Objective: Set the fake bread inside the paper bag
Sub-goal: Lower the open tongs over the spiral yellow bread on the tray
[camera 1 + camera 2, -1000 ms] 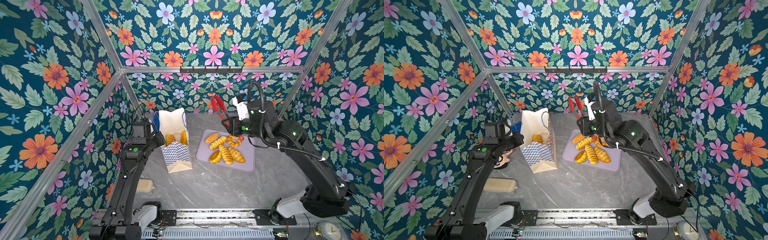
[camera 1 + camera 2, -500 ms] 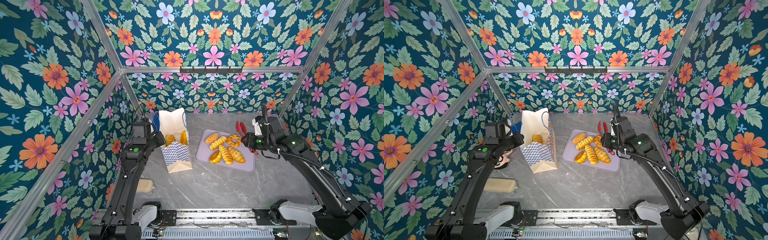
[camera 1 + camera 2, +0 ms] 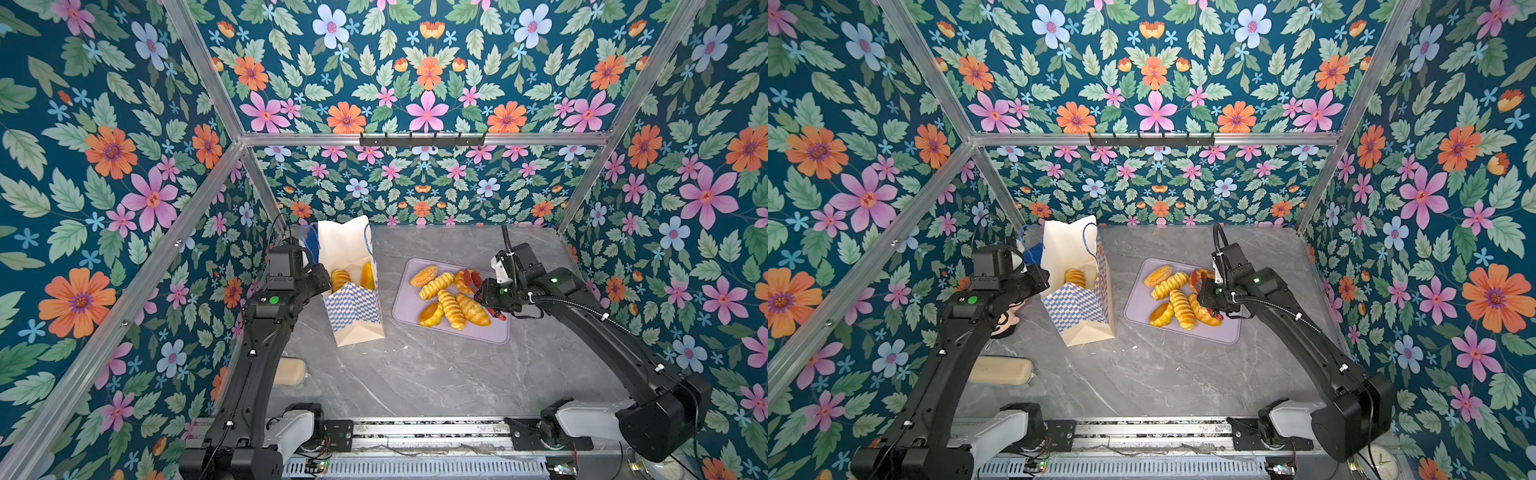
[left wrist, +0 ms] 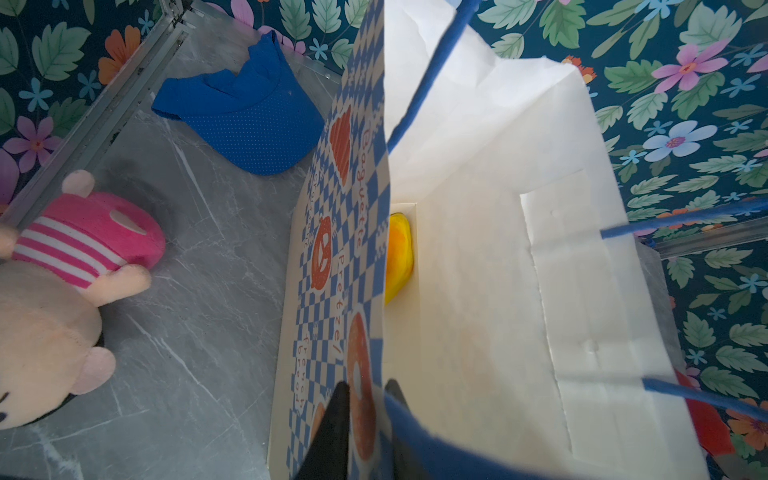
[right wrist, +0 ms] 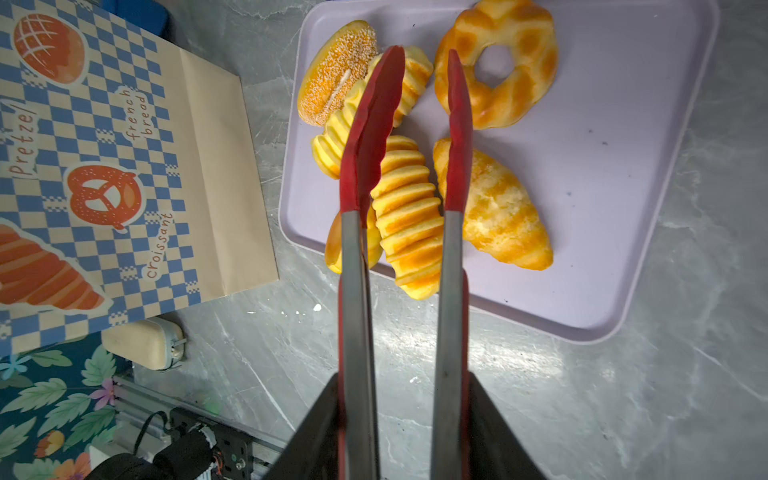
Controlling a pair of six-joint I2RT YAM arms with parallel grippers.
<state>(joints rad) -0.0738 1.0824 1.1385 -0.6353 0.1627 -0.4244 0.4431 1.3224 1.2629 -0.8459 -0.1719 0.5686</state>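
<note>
Hazards: the 6 pieces of bread (image 5: 336,70) on the tray (image 5: 623,166) are glossy and packed touching. The tongs (image 5: 370,137) may therefore pinch 2 at once, or a blade may ride onto a neighbour and squirt the ribbed roll (image 5: 409,208) out. A drop onto bare table is possible on the carry to the bag (image 3: 353,307), which stands at 9 o'clock of the tray in both top views. The bag is thin and tall and is braced at 1 wall only, so a knock from the tongs could fold its mouth or tip it. The blue cords (image 4: 428,79) across the mouth could snag a blade. Fingers: the left gripper (image 4: 365,409) is clenched on the bag's rim, 1 finger outside the checked wall, 1 inside, paper between. The right gripper (image 5: 403,415), at 3 o'clock of the pile, is part closed on the tongs' 2 handles. The red blades stand apart and empty, the roll between them and the croissant (image 5: 498,208) just beside. Whether a blade touches bread cannot be told. 2 pieces lie in the bag.
</note>
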